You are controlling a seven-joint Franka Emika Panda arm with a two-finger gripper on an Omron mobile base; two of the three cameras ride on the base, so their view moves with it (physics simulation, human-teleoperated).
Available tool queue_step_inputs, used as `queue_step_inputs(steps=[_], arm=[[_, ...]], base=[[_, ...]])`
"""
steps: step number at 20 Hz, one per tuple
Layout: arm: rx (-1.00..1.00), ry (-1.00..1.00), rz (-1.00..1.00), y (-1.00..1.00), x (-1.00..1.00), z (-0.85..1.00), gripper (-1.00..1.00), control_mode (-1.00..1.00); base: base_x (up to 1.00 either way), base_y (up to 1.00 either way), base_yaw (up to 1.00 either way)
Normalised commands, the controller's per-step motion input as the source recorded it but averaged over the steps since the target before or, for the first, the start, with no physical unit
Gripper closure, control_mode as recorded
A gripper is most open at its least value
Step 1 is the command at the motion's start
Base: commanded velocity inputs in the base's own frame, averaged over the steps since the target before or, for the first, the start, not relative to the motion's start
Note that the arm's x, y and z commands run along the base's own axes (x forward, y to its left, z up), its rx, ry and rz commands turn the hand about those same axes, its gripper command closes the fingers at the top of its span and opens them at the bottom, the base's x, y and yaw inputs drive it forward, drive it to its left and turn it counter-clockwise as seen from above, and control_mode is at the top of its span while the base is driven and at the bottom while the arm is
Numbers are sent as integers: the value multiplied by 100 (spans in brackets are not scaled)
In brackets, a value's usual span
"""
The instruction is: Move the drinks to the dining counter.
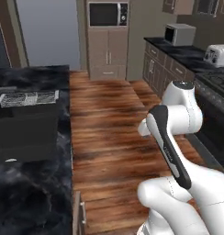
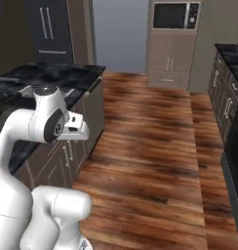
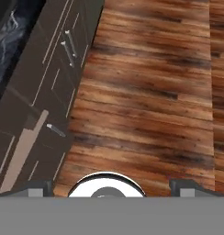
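While the jaws stand wide apart, with the fingertips [image 3: 38, 187] out at the two sides of the hand view, they hold nothing and touch nothing; there's just wood floor [image 3: 150, 92] below. Risk 1: the hand hangs near the drawer fronts [image 3: 45, 82] and their handles [image 3: 70, 43]. A base turn or arm swing that way could hook an open finger on a handle, or knock the folded arm [image 1: 171, 151] into the edge of the black marble surface [image 2: 57, 75]. Risk 2: the stove [image 1: 219, 82] sits near the arm's other side, so the aisle is tight and a wide swing could clip either run. Risk 3: target mix-up. This marble surface sits over handled drawers, so I read it as the worktop, not the dining counter, and placing here would be wrong. Risk 4: I cannot tell from these views where the drinks or the dining counter are, so any drive from here is blind until they come into sight. Further out, the floor runs open to the cabinet tower with the microwave [image 2: 174, 15]. A toaster [image 1: 218, 55] stands on the far surface, well apart from the arm.
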Motion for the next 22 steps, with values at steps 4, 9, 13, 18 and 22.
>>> queue_step_inputs(steps=[4, 9, 13, 18, 22], arm=[[0, 0, 0, 0, 0, 0, -100, 100], [0, 0, 0, 0, 0, 0, -100, 100], [0, 0, 0, 0, 0, 0, -100, 100], [0, 0, 0, 0, 0, 0, -100, 100], [0, 0, 0, 0, 0, 0, -100, 100]], base=[[0, 0, -100], [-5, -5, -90], [-15, -18, -83], [-23, -24, -80], [14, 2, -55]])
